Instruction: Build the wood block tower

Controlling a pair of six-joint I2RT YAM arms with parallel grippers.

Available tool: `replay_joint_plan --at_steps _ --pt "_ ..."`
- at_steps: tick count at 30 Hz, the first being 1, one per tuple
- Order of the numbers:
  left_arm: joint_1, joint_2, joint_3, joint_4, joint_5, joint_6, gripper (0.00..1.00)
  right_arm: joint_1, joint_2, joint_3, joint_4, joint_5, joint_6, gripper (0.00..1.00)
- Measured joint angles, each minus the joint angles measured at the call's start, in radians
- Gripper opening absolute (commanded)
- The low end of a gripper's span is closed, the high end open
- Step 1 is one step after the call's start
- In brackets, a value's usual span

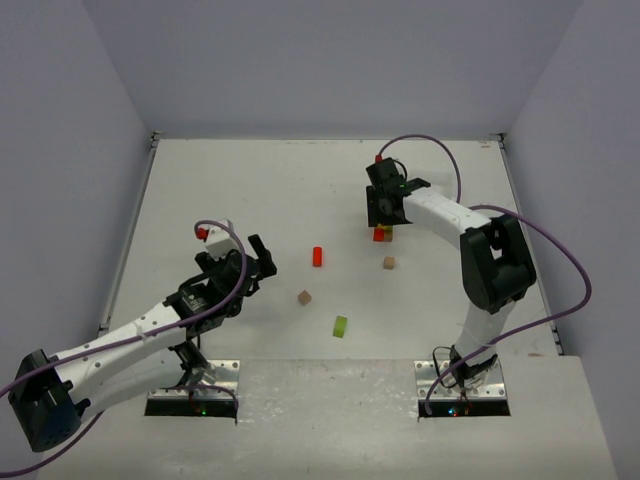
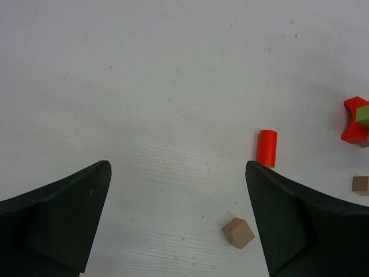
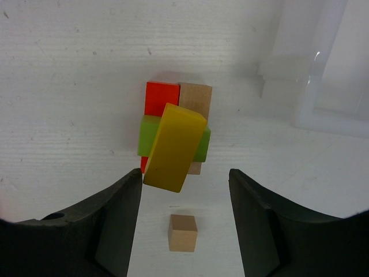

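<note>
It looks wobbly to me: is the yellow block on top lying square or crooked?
Crooked: the yellow block lies slanted across the green block below it, their edges plainly not parallel.

No text, label, brand mark or number can be read in any of the views (the faces of the wood blocks (image 3: 174,147) are plain colour or bare wood, with no print on them).
</note>
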Motion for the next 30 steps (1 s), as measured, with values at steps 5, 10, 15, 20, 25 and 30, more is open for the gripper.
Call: replay_joint_plan --at_steps 5,10,15,20,25,30 --pt "0.0 -0.009 0.0 -0.002 0.003 0.0 1.0 0.0 0.0 0.0 -0.005 0.008 0.001 0.62" --pt "0.0 -0.014 0.0 -0.003 0.003 0.0 1.0 0.0 0.0 0.0 -0.006 0.013 0.001 0.62" --pt "0.0 -0.014 0.0 -0.003 0.003 0.0 1.0 0.0 0.0 0.0 -0.009 0.02 0.003 0.62" --pt "0.0 -0.014 0.0 -0.003 0.004 -0.001 1.0 0.0 -0.001 0.0 -0.013 0.022 0.005 0.62" --pt "0.0 -0.016 0.0 -0.003 0.004 -0.001 1.0 0.0 -0.003 0.0 -0.02 0.022 0.007 0.62" --pt "0.0 -0.016 0.0 -0.003 0.003 -0.003 1.0 0.0 -0.009 0.0 -0.026 0.022 0.007 0.62"
